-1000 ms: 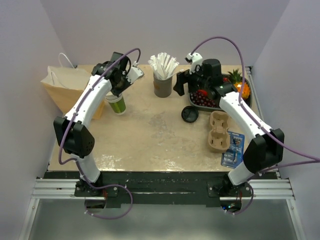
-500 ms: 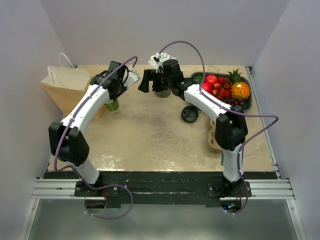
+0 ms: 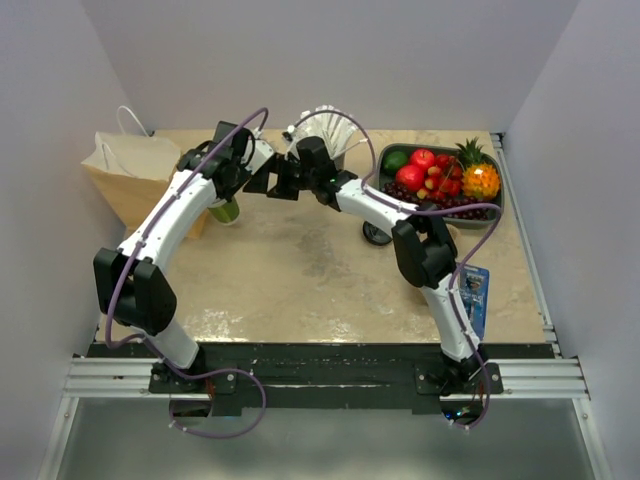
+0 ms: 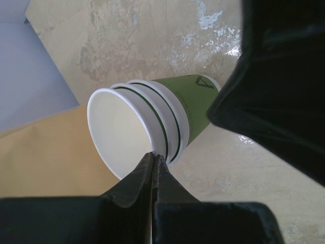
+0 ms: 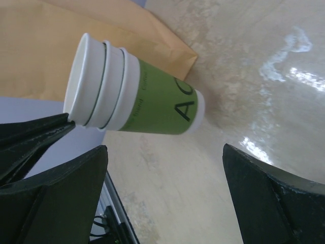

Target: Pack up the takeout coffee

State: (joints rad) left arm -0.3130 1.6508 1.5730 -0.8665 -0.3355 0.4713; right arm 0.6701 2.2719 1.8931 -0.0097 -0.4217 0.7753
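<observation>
The takeout coffee cup (image 4: 190, 104) is green paper with a cream band, nested with other cups and open-topped, with no lid on it. It sits by the paper bag (image 3: 135, 170) at the far left (image 3: 226, 211). My left gripper (image 4: 154, 155) is shut on the rim of the top cup. My right gripper (image 5: 164, 146) is open and empty, a short way to the right of the cup (image 5: 152, 107) and level with it (image 3: 264, 182). A round black lid (image 3: 376, 234) lies on the table, partly hidden by my right arm.
A grey cup of white straws (image 3: 330, 135) stands at the back centre. A dark tray (image 3: 498, 205) of fruit is at the back right. A blue packet (image 3: 472, 295) lies at the right. The brown bag stands open against the left wall.
My right arm has swung left from the fruit tray, past the straws, to beside the left gripper and cup. The left gripper has carried the cup slightly toward the bag.
</observation>
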